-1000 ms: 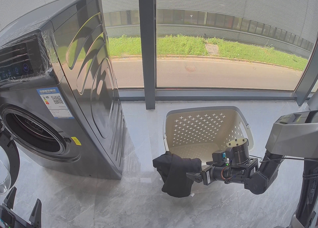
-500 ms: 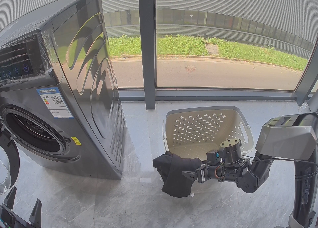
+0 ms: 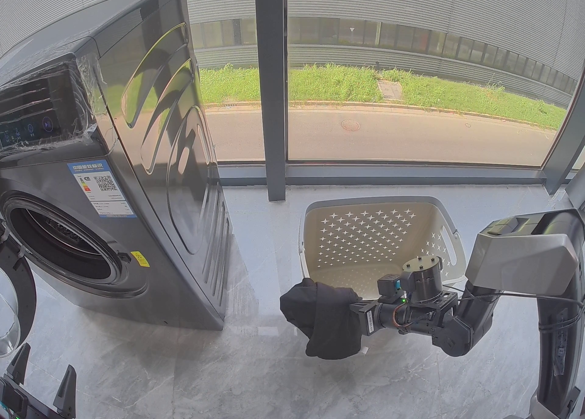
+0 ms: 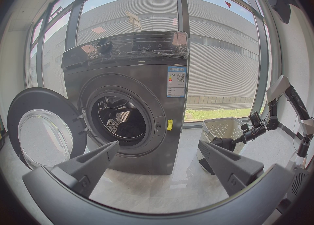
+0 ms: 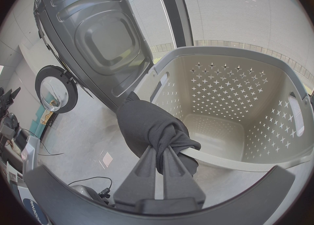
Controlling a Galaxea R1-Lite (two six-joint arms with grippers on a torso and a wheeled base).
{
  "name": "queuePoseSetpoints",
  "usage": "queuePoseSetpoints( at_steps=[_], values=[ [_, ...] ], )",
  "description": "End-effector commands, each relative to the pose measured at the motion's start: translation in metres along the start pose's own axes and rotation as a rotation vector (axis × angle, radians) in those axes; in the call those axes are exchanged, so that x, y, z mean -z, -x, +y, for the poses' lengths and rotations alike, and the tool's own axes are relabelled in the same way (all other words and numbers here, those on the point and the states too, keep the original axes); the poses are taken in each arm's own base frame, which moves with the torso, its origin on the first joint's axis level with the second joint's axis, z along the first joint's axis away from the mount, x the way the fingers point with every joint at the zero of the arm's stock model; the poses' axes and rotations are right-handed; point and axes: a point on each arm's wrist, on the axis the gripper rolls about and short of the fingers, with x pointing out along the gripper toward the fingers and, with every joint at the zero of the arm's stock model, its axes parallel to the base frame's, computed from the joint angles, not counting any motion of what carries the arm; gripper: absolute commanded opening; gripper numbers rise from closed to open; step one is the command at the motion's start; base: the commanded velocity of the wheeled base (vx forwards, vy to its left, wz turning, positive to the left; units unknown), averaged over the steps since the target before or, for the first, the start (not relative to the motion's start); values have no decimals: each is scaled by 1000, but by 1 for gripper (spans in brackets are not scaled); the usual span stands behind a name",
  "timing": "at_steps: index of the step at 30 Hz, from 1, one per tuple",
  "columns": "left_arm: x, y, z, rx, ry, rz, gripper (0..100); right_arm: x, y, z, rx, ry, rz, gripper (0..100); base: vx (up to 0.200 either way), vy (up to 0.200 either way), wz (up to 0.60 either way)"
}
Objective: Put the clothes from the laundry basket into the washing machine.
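A black garment (image 3: 326, 318) hangs over the near left rim of the cream laundry basket (image 3: 372, 237). My right gripper (image 3: 361, 318) is shut on the black garment (image 5: 153, 132), its fingers (image 5: 147, 166) pinching a bunched fold just above the basket (image 5: 235, 104) rim. The grey washing machine (image 3: 103, 158) stands to the left, its round door (image 4: 44, 127) swung open and the drum (image 4: 119, 119) exposed. My left gripper (image 3: 39, 383) sits low at the bottom left, open and empty, facing the washing machine (image 4: 130, 98). From the left wrist the basket (image 4: 222, 127) appears beside the machine.
A dark window pillar (image 3: 271, 73) rises behind the basket, with floor-to-ceiling glass along the back. Bare marble floor (image 3: 244, 371) lies between the machine and the basket. Cables (image 5: 81, 180) trail on the floor beside the basket.
My right gripper moved left onto the black garment and shut on it. The cloth has bunched and lifted slightly at the rim. The left arm stayed still.
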Motion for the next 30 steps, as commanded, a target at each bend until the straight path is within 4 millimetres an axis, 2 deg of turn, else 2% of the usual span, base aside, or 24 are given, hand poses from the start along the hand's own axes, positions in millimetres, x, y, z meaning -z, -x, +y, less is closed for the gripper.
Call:
queuePoseSetpoints(
  at_steps=[1, 7, 16, 18, 20, 21, 23, 24, 25, 26, 27, 30],
  values=[
    [5, 0, 0, -2, 2, 0, 100, -14, 9, 5, -10, 7, -46, 0, 0, 0, 0],
    [5, 0, 0, -2, 2, 0, 100, -28, 32, 13, -24, 14, -82, 0, 0, 0, 0],
    [5, 0, 0, -3, 4, 0, 100, -56, 83, 28, -45, 17, -199, 0, 0, 0, 0],
    [5, 0, 0, -3, 4, 0, 100, -67, 101, 34, -58, 21, -255, 0, 0, 0, 0],
    [5, 0, 0, -5, 2, 0, 100, -68, 104, 34, -59, 23, -265, 0, 0, 0, 0],
    [5, 0, 0, -5, 2, 0, 100, -83, 128, 38, -68, 19, -354, 0, 0, 0, 0],
    [5, 0, 0, -6, 2, 0, 100, -92, 147, 41, -60, 20, -416, 0, 0, 0, 0],
    [5, 0, 0, -6, 2, 0, 100, -93, 149, 41, -58, 20, -424, 0, 0, 0, 0],
    [5, 0, 0, -8, 2, 0, 100, -99, 164, 43, -51, 21, -468, 0, 0, 0, 0],
    [5, 0, 0, -8, 2, 0, 100, -99, 164, 43, -51, 21, -468, 0, 0, 0, 0],
    [5, 0, 0, -6, 2, 0, 100, -103, 181, 45, -53, 26, -514, 0, 0, 0, 0],
    [5, 0, 0, -3, 1, 0, 100, -110, 205, 45, -35, 27, -585, 0, 0, 0, 0]
  ],
)
